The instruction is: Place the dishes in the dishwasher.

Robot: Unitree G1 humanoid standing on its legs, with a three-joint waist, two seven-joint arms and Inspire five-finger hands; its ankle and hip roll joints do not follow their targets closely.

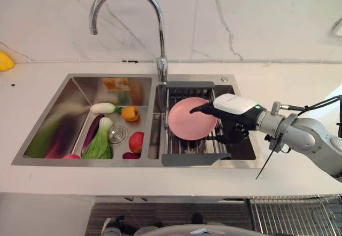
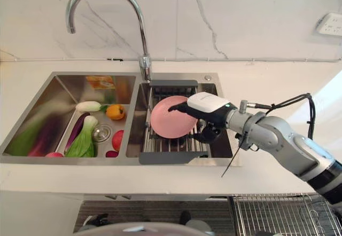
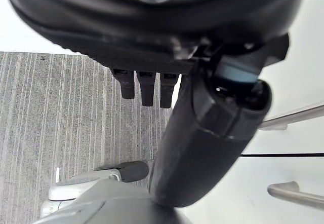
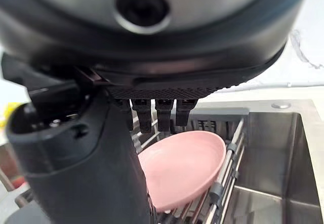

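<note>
I see the pink plate [image 1: 189,119] leaning on the drying rack [image 1: 181,146] in the right half of the sink [image 1: 69,94]. My right hand [image 1: 231,113] is right beside it, at its 3 o'clock, much nearer than my left hand [image 3: 202,133]. Its thumb lies over the plate's rim, fingers spread. I think it isn't pinching the plate.

A white stone countertop [image 1: 64,182] carries a double-basin stainless steel sink [image 1: 69,94] set into it, with a curved chrome tap [image 1: 125,12] rising at the back rim between the basins. A yellow object [image 1: 5,61] lies on the counter at its far left edge, against the white marbled wall [image 1: 256,17].
</note>
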